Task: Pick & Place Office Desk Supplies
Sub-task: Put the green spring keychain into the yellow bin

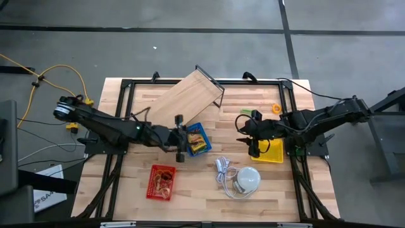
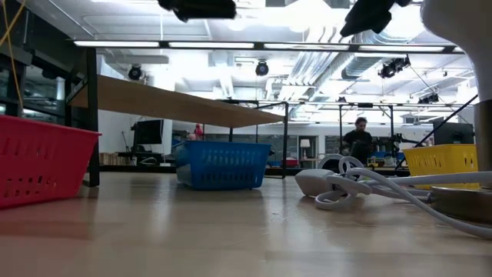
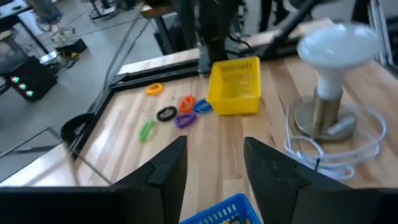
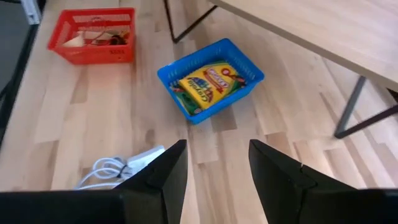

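My left gripper [image 1: 182,140] hangs open above the table, just left of a blue basket [image 1: 197,140] that holds yellow-green printed packets [image 4: 208,83]. My right gripper [image 1: 253,136] is open too, raised beside a yellow basket [image 1: 273,152]. In the left wrist view, small coloured clip rings lie on the wood near the yellow basket [image 3: 235,86]: orange [image 3: 186,103], blue [image 3: 202,106], purple [image 3: 185,120], black [image 3: 166,113] and green [image 3: 146,129]. A red basket [image 1: 161,182] near the front holds tan rubber bands [image 4: 99,38]. Nothing is between either gripper's fingers.
A white dome lamp [image 1: 247,179] with a coiled white cord [image 1: 223,170] stands at the front centre. A raised wooden shelf [image 1: 190,98] on black legs slants over the far middle. Black frame rails [image 1: 126,85] run along the table edges. Bare wood lies between the baskets.
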{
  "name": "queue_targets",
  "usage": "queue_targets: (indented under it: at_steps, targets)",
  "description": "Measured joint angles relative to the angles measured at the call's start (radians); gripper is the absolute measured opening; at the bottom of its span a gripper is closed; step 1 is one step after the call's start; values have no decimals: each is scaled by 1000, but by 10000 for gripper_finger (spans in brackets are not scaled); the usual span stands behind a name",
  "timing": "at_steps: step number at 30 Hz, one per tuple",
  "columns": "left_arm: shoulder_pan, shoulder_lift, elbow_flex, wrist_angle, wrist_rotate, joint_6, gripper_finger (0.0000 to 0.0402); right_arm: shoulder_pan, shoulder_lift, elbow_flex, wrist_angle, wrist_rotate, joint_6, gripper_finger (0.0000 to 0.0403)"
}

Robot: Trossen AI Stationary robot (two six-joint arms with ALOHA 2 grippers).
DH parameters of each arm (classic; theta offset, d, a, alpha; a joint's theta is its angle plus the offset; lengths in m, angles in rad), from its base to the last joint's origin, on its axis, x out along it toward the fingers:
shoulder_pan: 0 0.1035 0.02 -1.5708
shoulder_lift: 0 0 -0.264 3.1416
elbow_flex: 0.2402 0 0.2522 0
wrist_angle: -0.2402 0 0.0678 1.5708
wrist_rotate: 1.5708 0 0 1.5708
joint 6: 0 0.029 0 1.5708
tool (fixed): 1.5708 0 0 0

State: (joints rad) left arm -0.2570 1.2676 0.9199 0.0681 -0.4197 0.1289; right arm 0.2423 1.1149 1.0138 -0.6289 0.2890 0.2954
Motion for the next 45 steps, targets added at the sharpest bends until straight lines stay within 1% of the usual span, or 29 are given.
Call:
queue_targets:
  at_steps: [6,11,16,20,26,32,35,38,45]
  targets:
    - [32,-123,0,-44,1,-70,150,-38,0,0,-11,-7,-4,159]
    - [40,-196,0,-45,0,-70,150,-82,0,0,-24,-3,-8,159]
    - [40,-238,0,-44,-2,-46,150,-136,0,0,-50,-19,-12,159]
    - [40,-240,1,-42,-3,-39,150,-174,0,0,-56,-62,-14,159]
    - [40,-235,1,-41,-3,-39,150,-216,0,0,-61,-64,-39,159]
    - [40,-235,1,-37,-3,-39,150,-271,0,0,-164,-65,-41,159]
    - [40,-235,1,-37,-3,-39,150,-326,0,0,-205,-97,-60,159]
    - [40,-235,1,-37,-3,-39,150,-392,0,0,-207,-139,-65,159]
    - [40,-235,1,-37,-3,-39,150,-526,0,0,-227,-163,-67,159]
